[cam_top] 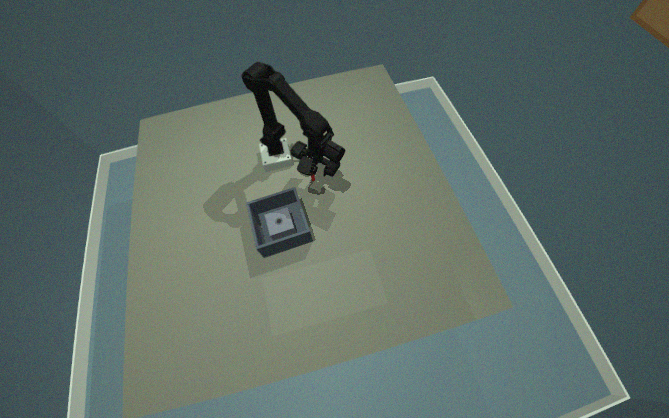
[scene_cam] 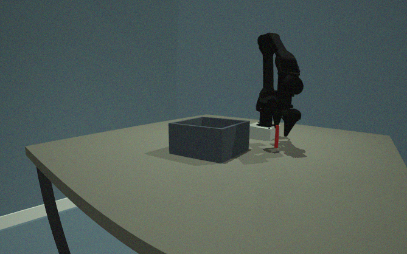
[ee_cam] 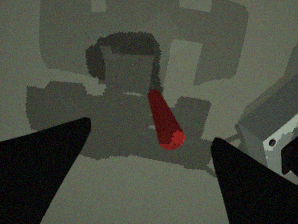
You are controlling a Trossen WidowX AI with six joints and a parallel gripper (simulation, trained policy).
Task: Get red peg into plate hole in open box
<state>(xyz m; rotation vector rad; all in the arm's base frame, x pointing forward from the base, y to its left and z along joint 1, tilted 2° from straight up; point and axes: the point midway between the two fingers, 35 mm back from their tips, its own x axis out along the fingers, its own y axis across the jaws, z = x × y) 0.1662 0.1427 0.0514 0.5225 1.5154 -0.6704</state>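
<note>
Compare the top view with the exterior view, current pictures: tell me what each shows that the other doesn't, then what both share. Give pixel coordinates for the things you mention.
Only top: the plate (cam_top: 272, 226) with its hole inside the box, and a brown panel in the corner.

Only exterior: a dark table leg (scene_cam: 50, 205).

Both: the open box (cam_top: 285, 249) (scene_cam: 195, 141), the red peg (cam_top: 312, 178) (scene_cam: 277, 137), the arm (cam_top: 290, 98) (scene_cam: 267, 69) and its white base (cam_top: 277, 166) (scene_cam: 261, 133).
</note>
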